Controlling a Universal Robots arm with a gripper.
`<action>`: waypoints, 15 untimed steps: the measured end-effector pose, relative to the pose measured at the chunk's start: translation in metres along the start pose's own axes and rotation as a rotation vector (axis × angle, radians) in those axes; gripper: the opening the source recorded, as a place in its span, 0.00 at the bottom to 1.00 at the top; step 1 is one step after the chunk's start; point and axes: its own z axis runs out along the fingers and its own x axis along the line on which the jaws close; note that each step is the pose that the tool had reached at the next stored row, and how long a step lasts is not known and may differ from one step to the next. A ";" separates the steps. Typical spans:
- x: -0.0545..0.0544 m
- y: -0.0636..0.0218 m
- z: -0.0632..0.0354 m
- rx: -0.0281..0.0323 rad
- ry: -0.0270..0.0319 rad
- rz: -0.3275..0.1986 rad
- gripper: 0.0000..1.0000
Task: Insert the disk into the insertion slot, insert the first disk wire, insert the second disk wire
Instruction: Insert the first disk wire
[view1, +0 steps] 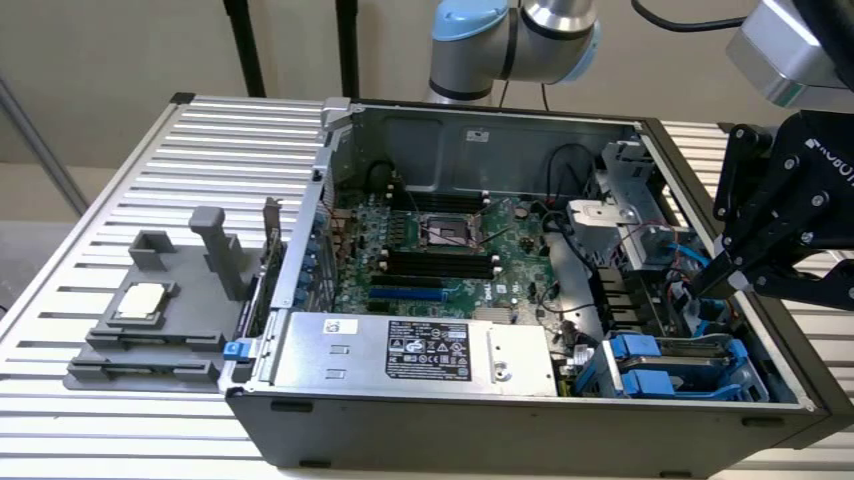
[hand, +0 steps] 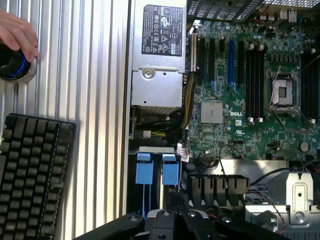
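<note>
Disk in blue carrier sits in insertion slot, just ahead of jaws. Jaws pressed together; can't tell if a wire's pinched. Risk: blue wires beside tips snag, connector seats skewed.

Ribbed metal table; plastic insertion slot

Your tabletop is ribbed silver metal, slats running across. Behind it, a plain beige wall; two black upright posts before it. Pale floor at the exterior view's left. Even, soft light.
</note>
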 end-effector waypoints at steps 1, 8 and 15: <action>0.000 0.0000 0.0000 0.0000 -0.0001 0.000 0.13; 0.000 -0.0034 0.0014 0.0000 -0.0003 0.000 0.13; -0.003 -0.0312 0.0108 0.0000 0.0000 0.000 0.13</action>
